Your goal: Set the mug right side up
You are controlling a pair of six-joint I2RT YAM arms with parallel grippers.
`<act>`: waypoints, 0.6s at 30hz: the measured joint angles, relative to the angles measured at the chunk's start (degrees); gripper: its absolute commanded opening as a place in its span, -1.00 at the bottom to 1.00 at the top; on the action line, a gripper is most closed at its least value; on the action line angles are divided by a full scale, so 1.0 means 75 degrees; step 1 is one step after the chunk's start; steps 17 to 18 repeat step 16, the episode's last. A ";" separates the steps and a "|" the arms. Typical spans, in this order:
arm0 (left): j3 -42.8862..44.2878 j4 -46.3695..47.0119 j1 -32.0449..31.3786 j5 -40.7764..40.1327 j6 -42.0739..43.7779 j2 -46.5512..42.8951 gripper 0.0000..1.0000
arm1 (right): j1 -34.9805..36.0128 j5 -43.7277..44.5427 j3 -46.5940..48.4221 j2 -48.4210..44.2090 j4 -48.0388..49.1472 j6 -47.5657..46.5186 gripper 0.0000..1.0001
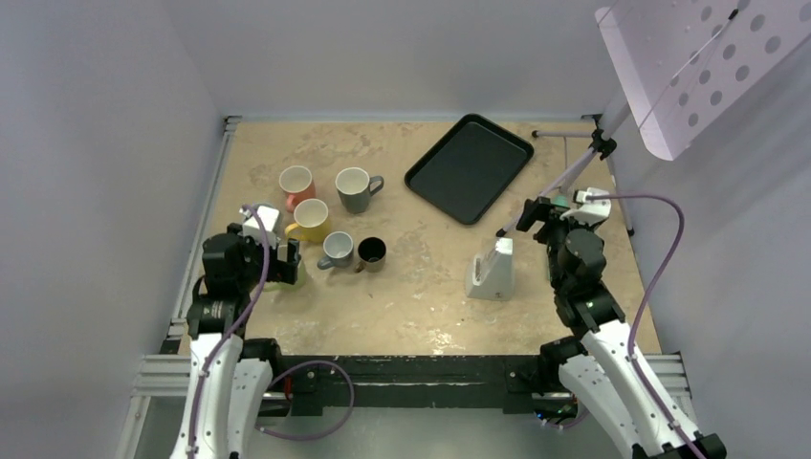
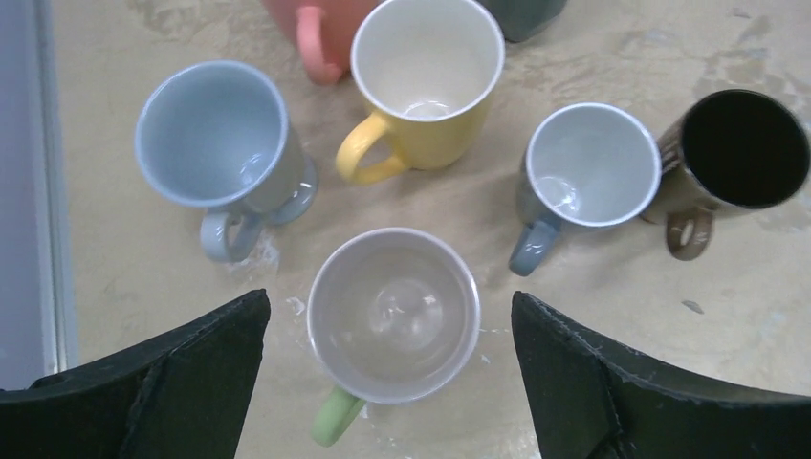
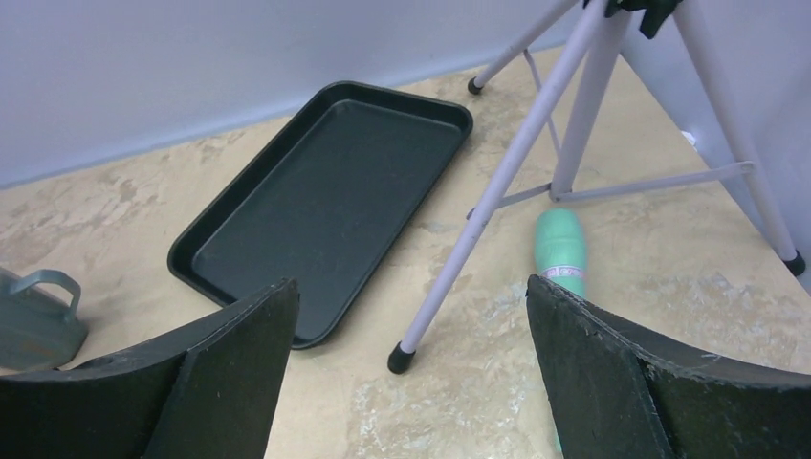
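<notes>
A mug with a pale grey inside and a green handle point(image 2: 394, 328) stands upright, mouth up, on the table. My left gripper point(image 2: 390, 306) is open and hovers right above it, one finger on each side, not touching. In the top view the left gripper point(image 1: 287, 260) hides most of this mug point(image 1: 300, 277). My right gripper point(image 1: 540, 212) is open and empty at the right side of the table, far from the mugs. In the right wrist view it point(image 3: 411, 296) hangs over bare table beside a tripod foot.
Other upright mugs stand close by: light blue point(image 2: 215, 143), yellow point(image 2: 426, 81), blue-grey point(image 2: 588, 172), dark brown point(image 2: 741, 153), salmon point(image 1: 296, 181), grey point(image 1: 356, 188). A black tray point(image 1: 469, 167), a tripod point(image 1: 564, 177), a white stand point(image 1: 493, 270) and a green tube point(image 3: 559, 249) lie to the right.
</notes>
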 measured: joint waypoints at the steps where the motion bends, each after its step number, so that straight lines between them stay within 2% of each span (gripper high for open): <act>1: -0.0379 0.0230 -0.0009 -0.0233 -0.0119 -0.0326 1.00 | 0.0000 0.0044 -0.0221 -0.0233 0.0122 -0.0020 0.85; 4: -0.0933 0.0845 -0.0020 -0.0793 -0.0440 -0.0883 1.00 | 0.0000 0.0152 -0.0860 -0.0866 0.0586 -0.0160 0.85; 10: -0.0938 0.1445 -0.0017 -0.1483 -0.1204 -0.0460 1.00 | 0.0000 0.0341 -0.1830 -0.1737 0.1183 -0.0358 0.85; 18: -0.0953 0.1454 -0.0020 -0.1460 -0.1626 -0.0545 1.00 | 0.0000 0.0420 -0.2162 -0.1950 0.1405 -0.0373 0.85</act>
